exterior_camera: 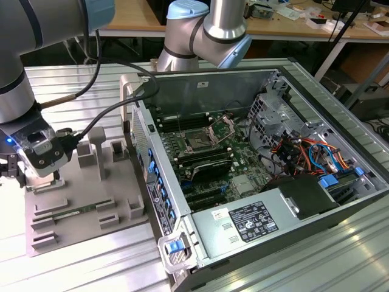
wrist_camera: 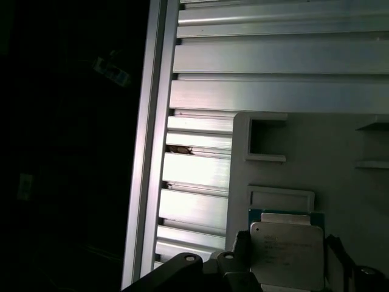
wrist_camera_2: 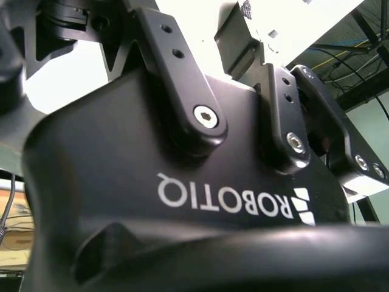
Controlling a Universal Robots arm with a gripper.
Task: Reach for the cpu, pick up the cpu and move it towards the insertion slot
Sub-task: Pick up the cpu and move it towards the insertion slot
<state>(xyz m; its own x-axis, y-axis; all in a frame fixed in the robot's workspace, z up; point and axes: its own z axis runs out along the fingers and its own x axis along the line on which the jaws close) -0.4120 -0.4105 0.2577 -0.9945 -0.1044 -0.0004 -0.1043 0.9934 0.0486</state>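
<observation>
The gripper [wrist_camera: 285, 263] sits low over the tray [wrist_camera: 340, 152], fingers [wrist_camera: 240, 249] spread astride the cpu [wrist_camera: 285, 243]; close evenly on opposite edges; lift level off the tray.

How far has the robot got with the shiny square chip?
The reach looks done: the gripper is right at the cpu, which seems to lie on the grey tray. Whether it grips it yet, I cannot tell. The lift looks not yet done. The whole carry is left: the insertion slot sits apart, inside the computer case on the exterior view's right.
</observation>
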